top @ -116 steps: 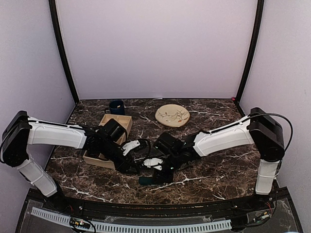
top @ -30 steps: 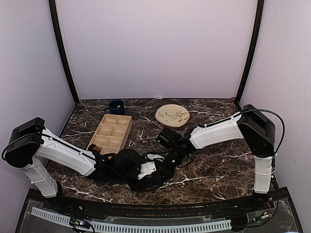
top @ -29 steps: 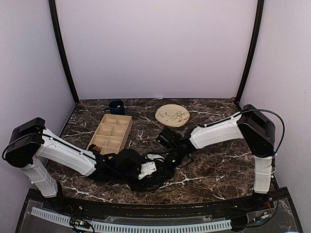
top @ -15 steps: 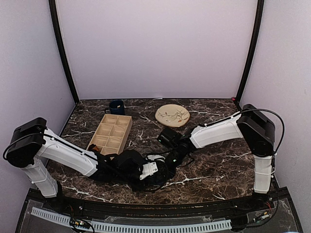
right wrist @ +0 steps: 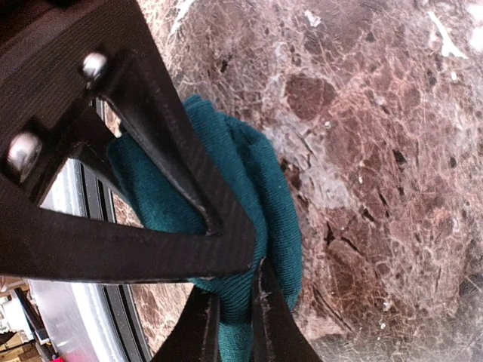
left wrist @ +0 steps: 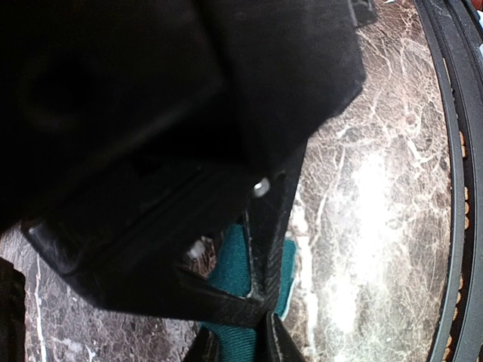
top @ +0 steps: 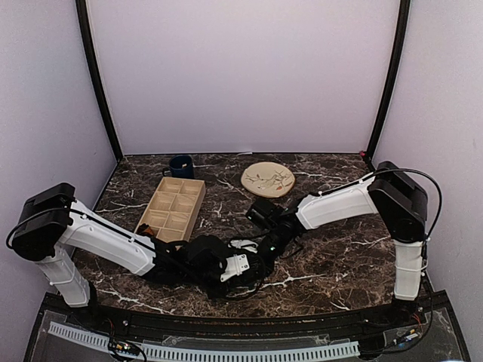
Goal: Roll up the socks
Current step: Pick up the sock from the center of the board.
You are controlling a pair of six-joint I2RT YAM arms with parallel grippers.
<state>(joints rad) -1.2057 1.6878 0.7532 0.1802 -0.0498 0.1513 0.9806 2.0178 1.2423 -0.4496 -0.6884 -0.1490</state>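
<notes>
The teal-green sock (right wrist: 260, 188) lies bunched on the marble table, with a folded bulge beside the right fingers. My right gripper (right wrist: 235, 332) is shut on it, and teal fabric is pinched between the two fingertips. My left gripper (left wrist: 238, 348) is also shut on the teal sock (left wrist: 234, 264), with fabric between its fingertips. In the top view both grippers meet at the front centre, the left (top: 243, 268) and the right (top: 264, 247), and they hide the sock. The argyle socks are not in view.
A wooden compartment tray (top: 172, 207) sits at the left, with a dark blue mug (top: 181, 166) behind it. A round patterned plate (top: 268, 179) is at the back centre. The table's black front rail (left wrist: 453, 188) runs close to the left gripper.
Since 3.9 s ago my left arm has swung off the tray, low along the front, to the sock. In the last second both grippers edged slightly right, still shut.
</notes>
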